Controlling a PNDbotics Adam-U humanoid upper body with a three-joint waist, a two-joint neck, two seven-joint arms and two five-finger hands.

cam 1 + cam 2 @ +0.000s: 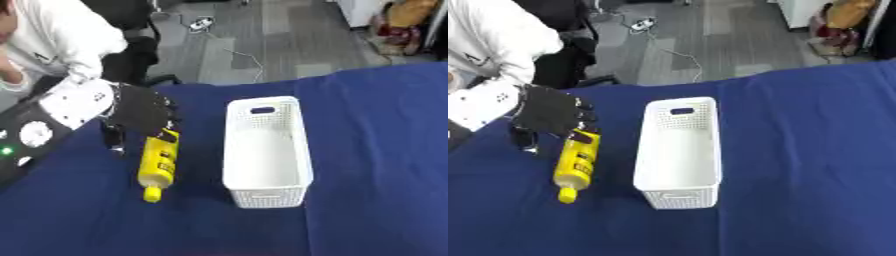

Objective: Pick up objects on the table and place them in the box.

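My left hand (138, 112) comes in from the left side and sits over the far end of a yellow bottle (158, 164), its black fingers (166, 117) bent down onto the bottle's base. The fingers are curled over that end, touching it, though I cannot tell whether they wrap fully around it. The bottle lies on its side on the blue worktop (376, 150), with its yellow cap (152, 194) pointing toward me and its base under my hand. A dark label with lettering runs along its side; I cannot read it.

Just to the right of the bottle stands a white box (266, 147), a long perforated basket with its long side running away from me and a handle slot (262, 110) in its far end wall. Its inside looks bare white. The bottle lies alongside the box, nearly parallel to it, close but not touching.

My white forearm cover (74, 102) shows behind the hand. My right hand does not show in either view
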